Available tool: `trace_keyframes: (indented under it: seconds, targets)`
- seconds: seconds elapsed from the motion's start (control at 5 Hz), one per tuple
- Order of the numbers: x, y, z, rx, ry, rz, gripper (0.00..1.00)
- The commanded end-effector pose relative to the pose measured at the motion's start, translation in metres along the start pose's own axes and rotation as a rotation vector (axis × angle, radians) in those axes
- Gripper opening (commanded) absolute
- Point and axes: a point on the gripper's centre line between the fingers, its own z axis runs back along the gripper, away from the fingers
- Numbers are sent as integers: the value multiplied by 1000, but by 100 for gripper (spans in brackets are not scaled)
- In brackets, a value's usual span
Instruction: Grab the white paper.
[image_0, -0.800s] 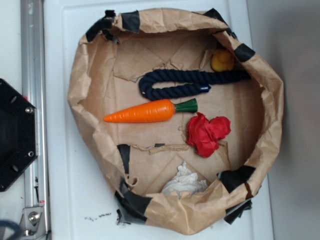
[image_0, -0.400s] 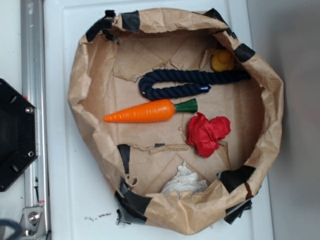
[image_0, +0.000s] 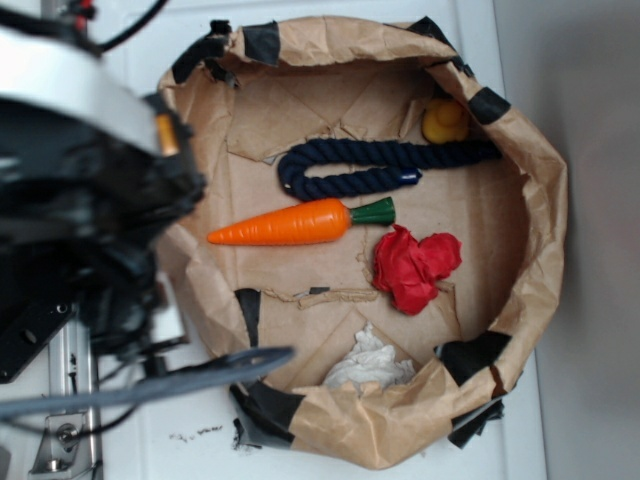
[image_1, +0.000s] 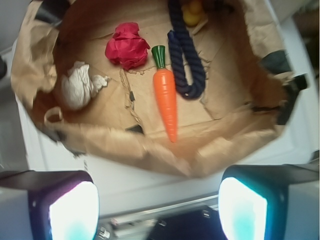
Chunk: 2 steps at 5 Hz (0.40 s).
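Observation:
The white paper (image_0: 368, 362) is a small crumpled wad lying inside the brown paper bag (image_0: 540, 200), against its near wall. In the wrist view the white paper (image_1: 77, 86) lies at the bag's left side, far above and left of my gripper (image_1: 157, 212). My gripper is open, with its two fingers (image_1: 72, 210) wide apart and nothing between them. It hangs outside the bag, over the white table edge and the metal rail. In the exterior view my blurred arm (image_0: 80, 190) covers the left side, and the fingertips cannot be made out there.
Also in the bag are an orange carrot (image_0: 285, 224), a red wrinkly wad (image_0: 412, 262), a navy rope (image_0: 370, 165) and a yellow duck (image_0: 444, 122). The bag's walls stand up all round, patched with black tape. A metal rail (image_0: 70, 400) runs along the left.
My arm has swung into the exterior view from the left, where only the black base showed before. The things in the bag have not moved.

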Motion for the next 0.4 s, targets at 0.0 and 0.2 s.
trace_keyframes:
  seconds: [0.0,0.2]
  targets:
    - [62,-8,-16,-153,73,353,100]
    - [77,-18,-54,-200,131,425,100]
